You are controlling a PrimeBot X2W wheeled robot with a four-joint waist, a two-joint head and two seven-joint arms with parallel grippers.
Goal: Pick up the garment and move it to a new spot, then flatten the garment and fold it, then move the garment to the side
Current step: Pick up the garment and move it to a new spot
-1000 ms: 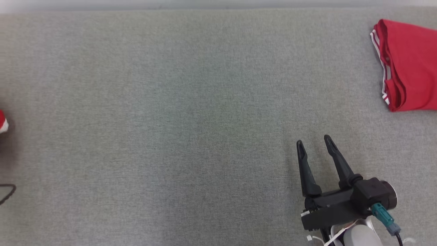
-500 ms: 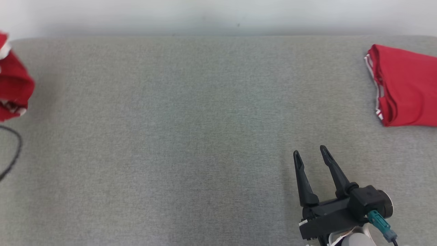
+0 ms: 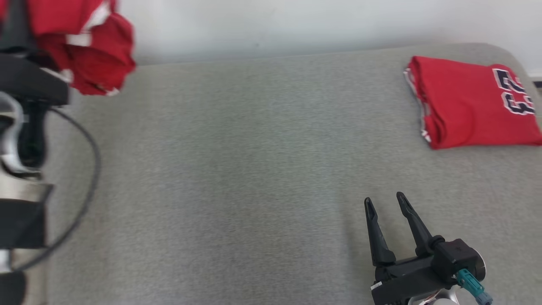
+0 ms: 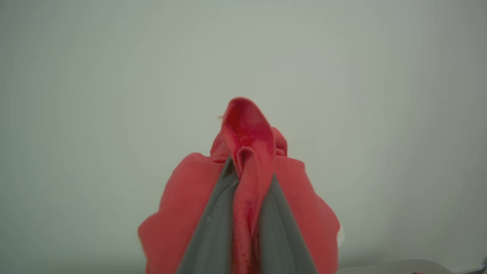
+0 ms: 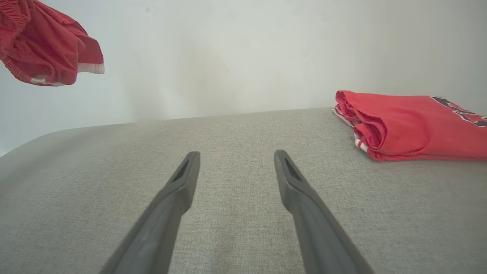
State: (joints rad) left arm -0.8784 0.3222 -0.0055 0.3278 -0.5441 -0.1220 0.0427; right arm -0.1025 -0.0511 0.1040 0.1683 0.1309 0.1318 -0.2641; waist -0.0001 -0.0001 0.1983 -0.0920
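Red and bunched, the garment (image 3: 91, 55) hung clear of the bench (image 3: 237, 169) at far left, pinched in your left end effector (image 4: 247, 167), while your right end effector (image 3: 383, 198) hovered spread and empty; you were likely mid-carry and next needed bare bench to lower it onto.

Work surface (image 3: 254, 169) is covered in grey woven fabric, laid flat, and spans nearly the full width of the head view. Its far right corner (image 3: 508, 51) is rounded off. A plain off-white wall (image 3: 275, 25) is set directly behind the far edge, marked by a few tiny dark specks. Lighting is soft and even. Faint shading is seen along the wall-surface junction.
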